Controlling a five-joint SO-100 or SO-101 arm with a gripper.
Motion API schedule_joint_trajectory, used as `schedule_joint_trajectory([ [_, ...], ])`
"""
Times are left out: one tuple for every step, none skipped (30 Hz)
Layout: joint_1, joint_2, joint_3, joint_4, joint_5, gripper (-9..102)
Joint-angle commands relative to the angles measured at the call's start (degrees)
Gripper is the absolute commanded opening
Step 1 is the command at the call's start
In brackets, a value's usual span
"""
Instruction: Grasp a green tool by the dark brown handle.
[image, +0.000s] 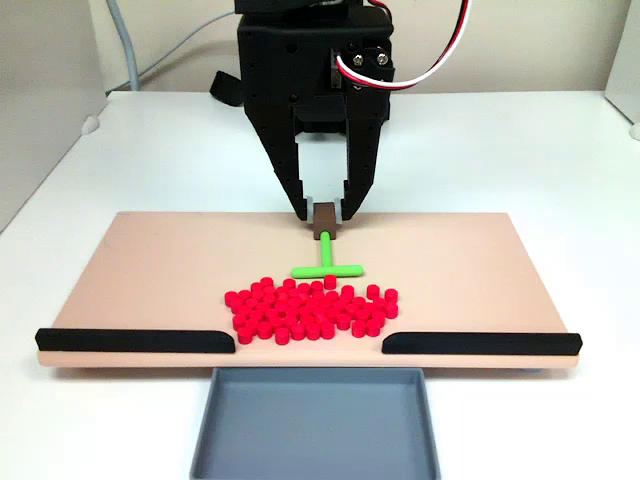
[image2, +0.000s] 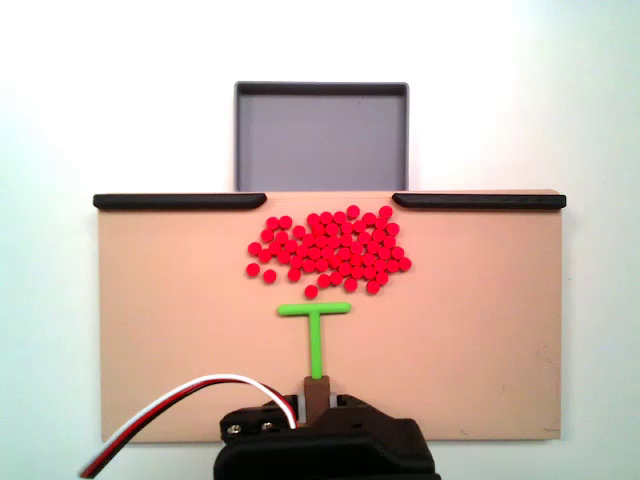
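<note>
The green tool (image: 327, 262) lies flat on the tan board (image: 150, 260), its thin stem (image2: 316, 348) running from the crossbar (image2: 314, 309) to the dark brown handle (image: 324, 220). My black gripper (image: 325, 212) reaches down at the board's far edge in a fixed view, with one fingertip pressed against each side of the handle (image2: 315, 393). The jaws stand just as far apart as the handle is wide, shut on it. The tool rests on the board.
A pile of several small red cylinders (image: 310, 310) lies just past the crossbar. Two long black strips (image: 135, 340) (image: 480, 343) line the board's edge, with a gap between them. A grey tray (image: 315, 425) sits beyond that gap. White table surrounds the board.
</note>
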Motion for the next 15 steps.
schedule_joint_trajectory([
  [-0.79,0.35,-1.93,-0.18,0.26,2],
  [-0.79,0.35,-1.93,-0.18,0.26,1],
  [-0.97,0.35,-1.93,-0.18,0.62,0],
  [-1.05,0.35,-1.93,-0.18,0.97,0],
  [-1.14,0.35,-1.93,-0.18,1.14,0],
  [-1.23,0.44,-1.93,-0.18,1.23,0],
  [-1.23,0.53,-1.93,-0.09,1.23,0],
  [-1.32,0.62,-1.93,-0.09,1.67,0],
  [-1.41,0.88,-1.93,-0.09,1.93,0],
  [-1.49,1.23,-1.93,-0.09,1.93,0],
  [-1.58,1.58,-1.93,-0.09,2.02,0],
  [-1.58,1.85,-1.93,0.00,2.20,0],
  [-1.58,2.20,-1.93,0.18,2.11,0],
  [-1.58,2.64,-1.93,0.26,2.11,0],
  [-1.58,3.16,-1.93,0.53,2.11,0],
])
